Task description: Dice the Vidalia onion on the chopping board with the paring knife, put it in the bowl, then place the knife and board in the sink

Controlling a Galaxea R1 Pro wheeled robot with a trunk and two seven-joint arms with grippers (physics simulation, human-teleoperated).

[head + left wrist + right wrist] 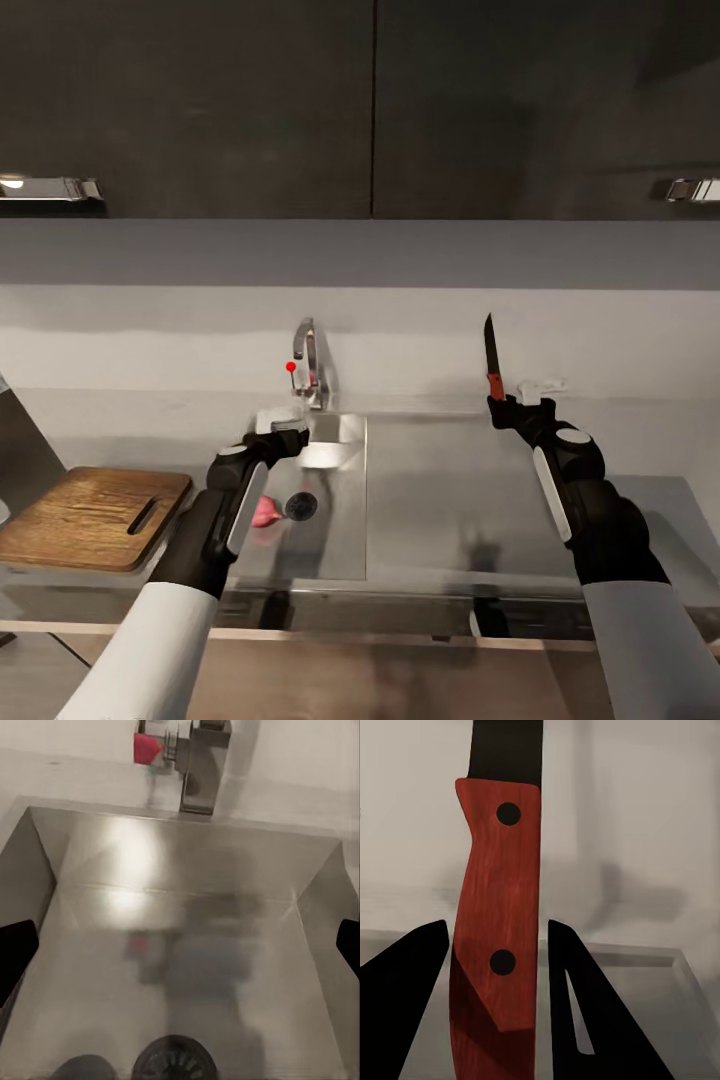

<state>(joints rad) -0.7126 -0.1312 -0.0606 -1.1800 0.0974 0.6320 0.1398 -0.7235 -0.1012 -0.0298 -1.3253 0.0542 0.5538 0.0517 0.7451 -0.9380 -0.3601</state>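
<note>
A pinkish Vidalia onion (265, 512) lies on the floor of the steel sink (340, 500), beside the dark drain (301, 505). My left gripper (285, 440) hangs open above the basin, over the onion and apart from it. Its dark fingertips (15, 952) frame the sink (180, 870) and drain (174, 1061). My right gripper (505, 405) is shut on the paring knife (491, 358), blade pointing up, over the countertop (450, 500). The red-orange handle (499, 907) sits between the fingers (405, 1005). The chopping board (95, 515) lies left of the sink. A white part shows on the right gripper.
The chrome tap (310, 365) with its red knob (291, 367) stands at the sink's back edge, close to the left gripper. Dark wall cabinets (370, 100) hang above. A dark slanted object (20, 450) rises at the far left beside the board.
</note>
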